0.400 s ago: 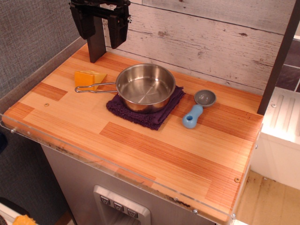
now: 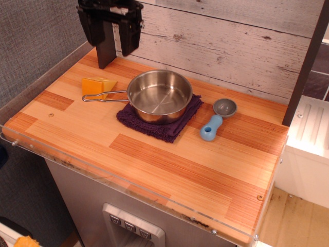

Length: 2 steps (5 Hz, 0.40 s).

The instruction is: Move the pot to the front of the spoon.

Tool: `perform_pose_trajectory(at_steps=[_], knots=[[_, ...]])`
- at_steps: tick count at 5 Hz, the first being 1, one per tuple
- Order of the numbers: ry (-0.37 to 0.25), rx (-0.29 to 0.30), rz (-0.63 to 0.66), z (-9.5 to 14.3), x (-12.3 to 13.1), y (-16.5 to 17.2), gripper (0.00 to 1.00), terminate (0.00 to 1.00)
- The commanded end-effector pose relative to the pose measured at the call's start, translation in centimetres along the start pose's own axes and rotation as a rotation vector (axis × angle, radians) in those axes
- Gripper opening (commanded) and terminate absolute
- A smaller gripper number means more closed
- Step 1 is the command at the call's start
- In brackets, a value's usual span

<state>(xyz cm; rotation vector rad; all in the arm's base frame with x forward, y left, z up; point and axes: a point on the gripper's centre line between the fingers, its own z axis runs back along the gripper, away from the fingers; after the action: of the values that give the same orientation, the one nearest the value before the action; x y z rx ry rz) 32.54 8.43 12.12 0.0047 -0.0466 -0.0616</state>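
The shiny steel pot (image 2: 159, 95) sits on a dark purple cloth (image 2: 159, 121) in the middle of the wooden tabletop, its thin wire handle (image 2: 103, 96) pointing left. The spoon (image 2: 217, 119), with a light-blue handle and round grey bowl, lies to the right of the pot, apart from it. My black gripper (image 2: 111, 37) hangs above the back left of the table, well behind and left of the pot. Its two fingers stand apart and hold nothing.
An orange-yellow block (image 2: 96, 86) lies at the left, under the pot's handle. A whitewashed plank wall (image 2: 231, 46) runs behind the table. A dark post (image 2: 306, 67) stands at the right edge. A clear plastic lip (image 2: 133, 188) edges the front.
The gripper has shifted very slightly downward; the pot, spoon and cloth have not moved.
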Motion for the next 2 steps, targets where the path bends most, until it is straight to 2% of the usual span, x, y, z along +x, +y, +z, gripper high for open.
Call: perform_pose_trajectory(at_steps=[1,2], knots=[[-0.033,-0.015,-0.087,-0.3,-0.4,-3.9,1.00,0.00],[-0.036,-0.018,-0.152,-1.2,-0.7,-6.4,1.00,0.00]])
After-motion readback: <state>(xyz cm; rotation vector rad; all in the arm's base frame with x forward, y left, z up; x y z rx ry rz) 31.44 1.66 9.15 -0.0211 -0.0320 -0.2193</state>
